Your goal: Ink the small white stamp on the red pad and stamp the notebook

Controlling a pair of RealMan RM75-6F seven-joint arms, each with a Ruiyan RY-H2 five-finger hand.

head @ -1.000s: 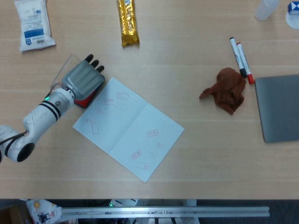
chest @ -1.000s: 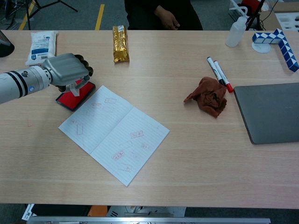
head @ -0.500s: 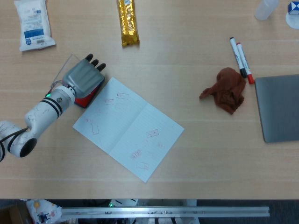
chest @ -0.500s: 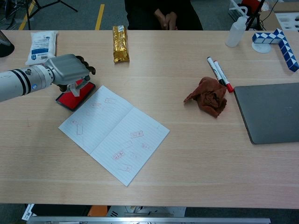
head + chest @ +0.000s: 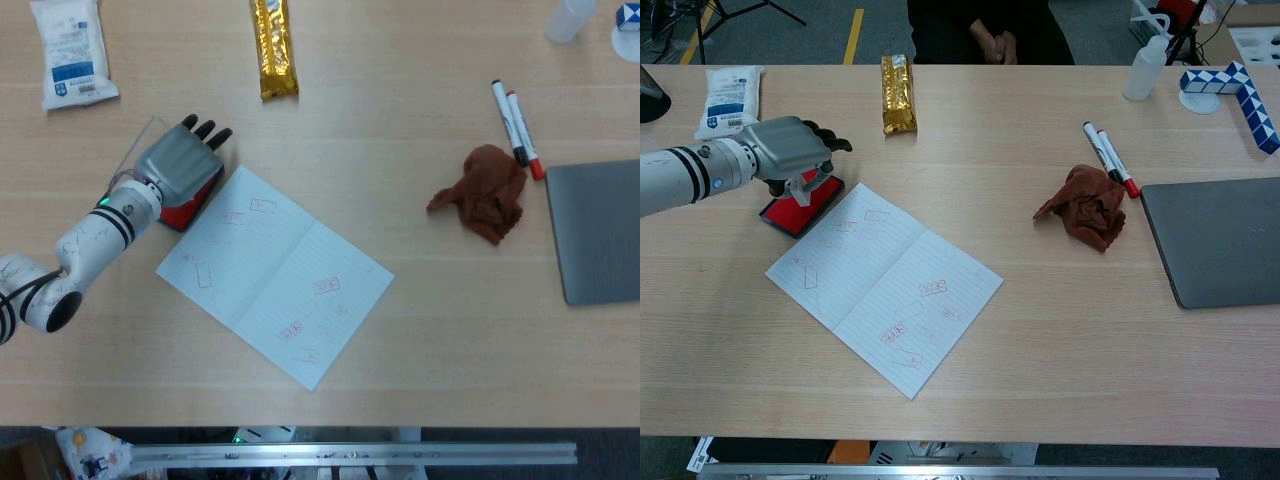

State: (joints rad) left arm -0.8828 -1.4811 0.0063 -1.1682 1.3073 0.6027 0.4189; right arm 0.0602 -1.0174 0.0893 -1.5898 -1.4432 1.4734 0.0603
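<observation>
The open notebook (image 5: 270, 275) lies at the middle left of the table, its lined pages (image 5: 880, 285) carrying several red stamp marks. At its upper left corner sits the red ink pad (image 5: 190, 208), partly covered by my left hand (image 5: 178, 165). In the chest view my left hand (image 5: 785, 148) holds the small white stamp (image 5: 800, 188) upright, its foot down on the red pad (image 5: 790, 214). From the head view the stamp is hidden under the hand. My right hand shows in neither view.
A gold packet (image 5: 273, 50) and a white pouch (image 5: 72, 52) lie at the back left. To the right are a brown cloth (image 5: 487, 192), two markers (image 5: 515, 125) and a grey laptop (image 5: 598, 230). A squeeze bottle (image 5: 1143, 68) and a blue-white puzzle (image 5: 1240, 90) stand far right.
The left hand's fingertips have stretched out slightly towards the right over the pad; the forearm shifted a little. The stamp stays on the red pad.
</observation>
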